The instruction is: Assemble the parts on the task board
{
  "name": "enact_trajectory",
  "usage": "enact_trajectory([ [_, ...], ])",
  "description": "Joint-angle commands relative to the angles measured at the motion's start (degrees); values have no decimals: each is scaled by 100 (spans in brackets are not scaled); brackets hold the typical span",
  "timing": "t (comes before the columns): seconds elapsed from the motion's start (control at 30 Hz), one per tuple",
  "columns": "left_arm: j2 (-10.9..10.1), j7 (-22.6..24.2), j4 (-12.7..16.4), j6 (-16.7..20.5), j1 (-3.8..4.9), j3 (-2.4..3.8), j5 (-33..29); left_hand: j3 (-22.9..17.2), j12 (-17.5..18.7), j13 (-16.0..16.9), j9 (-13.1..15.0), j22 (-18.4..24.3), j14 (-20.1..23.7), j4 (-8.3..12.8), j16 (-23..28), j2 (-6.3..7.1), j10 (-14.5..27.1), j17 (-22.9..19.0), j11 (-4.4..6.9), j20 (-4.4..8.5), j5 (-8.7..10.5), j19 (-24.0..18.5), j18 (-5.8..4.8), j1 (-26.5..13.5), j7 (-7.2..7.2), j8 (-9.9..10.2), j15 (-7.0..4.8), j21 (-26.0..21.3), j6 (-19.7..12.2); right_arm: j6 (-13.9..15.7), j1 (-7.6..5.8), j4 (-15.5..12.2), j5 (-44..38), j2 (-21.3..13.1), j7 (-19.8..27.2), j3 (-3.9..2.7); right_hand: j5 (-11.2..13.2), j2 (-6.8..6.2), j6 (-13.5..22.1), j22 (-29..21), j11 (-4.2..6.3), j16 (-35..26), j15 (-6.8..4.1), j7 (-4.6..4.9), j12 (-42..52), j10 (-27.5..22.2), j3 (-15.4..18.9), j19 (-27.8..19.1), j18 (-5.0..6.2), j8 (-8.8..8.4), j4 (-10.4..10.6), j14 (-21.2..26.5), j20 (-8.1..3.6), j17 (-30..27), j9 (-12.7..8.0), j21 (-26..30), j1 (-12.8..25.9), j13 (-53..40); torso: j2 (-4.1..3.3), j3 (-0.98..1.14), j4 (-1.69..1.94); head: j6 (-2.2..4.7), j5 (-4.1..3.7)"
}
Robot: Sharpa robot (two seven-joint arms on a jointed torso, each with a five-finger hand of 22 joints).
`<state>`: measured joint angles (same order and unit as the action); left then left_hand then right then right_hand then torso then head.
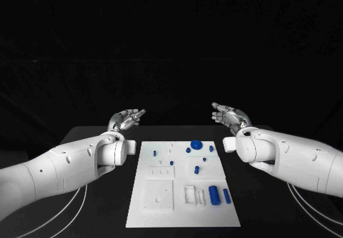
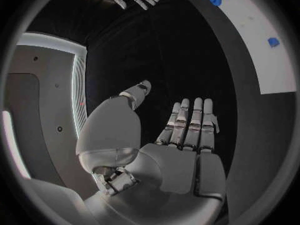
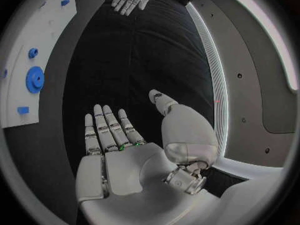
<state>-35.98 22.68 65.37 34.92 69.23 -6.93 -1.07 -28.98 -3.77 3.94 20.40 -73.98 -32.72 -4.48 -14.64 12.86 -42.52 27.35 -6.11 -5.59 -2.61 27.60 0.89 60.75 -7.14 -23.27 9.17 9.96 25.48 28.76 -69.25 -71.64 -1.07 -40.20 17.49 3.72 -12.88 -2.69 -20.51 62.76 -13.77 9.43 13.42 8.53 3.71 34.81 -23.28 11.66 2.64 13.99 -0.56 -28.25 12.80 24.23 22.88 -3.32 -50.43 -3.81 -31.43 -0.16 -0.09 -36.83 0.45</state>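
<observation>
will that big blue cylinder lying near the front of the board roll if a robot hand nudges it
Probably yes: the blue cylinder lies on its side on the flat white task board, so a sideways nudge could roll it. It looks rigid and smooth, perhaps slippery to pinch.

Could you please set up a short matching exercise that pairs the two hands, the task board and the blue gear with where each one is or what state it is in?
Things:
1. left hand
2. right hand
3. task board
4. blue gear

Places or states:
A. white plate lying flat in the middle of the table
B. lies near the board's far edge
C. raised beyond the board's far left corner, fingers apart, holding nothing
D. raised beyond the board's far right corner, fingers apart, holding nothing

Pairs: 1-C, 2-D, 3-A, 4-B
</observation>
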Motion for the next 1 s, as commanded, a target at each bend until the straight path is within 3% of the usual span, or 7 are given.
enact_trajectory([
  [0.03,148,-470,-408,-827,149,-84,-118,-109,-32,19,74,-245,-134,-28,-78,17,-164,95,-26,-8,-41,115,-89,233,-18,-93,31,73,104,-1405,-160,349,-276,89,-879,55,-81,66,-346,596,16,179,-15,479,69,361,-85,201,117,251,-114,-254,52,103,239,-73,-313,-34,0,0,0,0,0],
  [0.4,326,-660,-906,-1127,333,-218,-155,-65,-72,37,107,-244,-318,-38,-191,-54,-286,145,-141,60,-42,243,-81,275,-112,-126,69,166,170,-2114,-414,868,-375,218,-1364,156,26,56,-980,1330,26,457,31,449,187,1000,-238,776,267,539,-578,-715,13,121,251,-166,-648,-61,0,0,0,0,0],
  [0.43,307,-651,-864,-1185,332,-221,-157,-42,-121,57,125,-245,-443,-31,-258,-103,-396,171,-237,96,-41,335,-61,285,-208,-159,109,218,243,-1542,-414,1136,-2089,301,-1357,155,65,19,-1058,1320,16,479,40,454,200,1073,-280,855,296,563,-601,-765,7,118,246,-174,-653,-62,6,-8,-4,-50,29],
  [0.63,276,-615,-828,-1185,332,-221,-139,126,-359,143,192,-226,-936,191,-466,-325,-1036,212,-318,183,-51,708,58,437,-404,-350,40,400,814,-1341,-413,1287,-2641,373,-1285,155,196,-91,-1561,1263,71,696,-14,406,277,1575,-649,1380,488,688,-973,-1253,-17,119,196,-190,-850,-63,5,-8,7,-53,30],
  [0.73,192,-643,-694,-1231,332,-221,-23,133,-457,164,182,-242,-1533,635,-727,-384,-1408,276,-300,227,-75,1068,212,787,-425,-402,-3,588,1178,-1269,-413,1350,-3175,420,-1188,154,919,-269,-1992,1199,264,939,-243,349,408,2119,-1416,1972,693,782,-1081,-1814,-33,179,164,-247,-1213,-108,-6,-6,9,-31,29],
  [0.93,2,-582,-327,-1399,335,-216,-18,82,-551,172,143,-226,-1935,1170,-874,-451,-1905,285,-217,335,-248,1363,253,925,-362,-404,-149,768,1618,-992,-413,1339,-4928,429,-847,153,917,-334,-2585,1130,555,1628,-871,211,624,2869,-1863,3366,1154,961,-1284,-3131,-100,596,224,-654,-1382,-269,-51,4,34,-13,10],
  [1.0,-109,-505,-140,-1490,339,-210,-63,50,-529,146,107,-219,-2033,1317,-889,-517,-2027,274,-205,379,-265,1422,232,828,-346,-345,-183,803,1705,-1006,-413,1287,-5189,424,-807,152,585,-366,-2759,1076,642,1924,-1148,147,632,3075,-1843,4042,1236,987,-1395,-3679,-233,868,254,-864,-1316,-327,-94,17,56,19,-13],
])
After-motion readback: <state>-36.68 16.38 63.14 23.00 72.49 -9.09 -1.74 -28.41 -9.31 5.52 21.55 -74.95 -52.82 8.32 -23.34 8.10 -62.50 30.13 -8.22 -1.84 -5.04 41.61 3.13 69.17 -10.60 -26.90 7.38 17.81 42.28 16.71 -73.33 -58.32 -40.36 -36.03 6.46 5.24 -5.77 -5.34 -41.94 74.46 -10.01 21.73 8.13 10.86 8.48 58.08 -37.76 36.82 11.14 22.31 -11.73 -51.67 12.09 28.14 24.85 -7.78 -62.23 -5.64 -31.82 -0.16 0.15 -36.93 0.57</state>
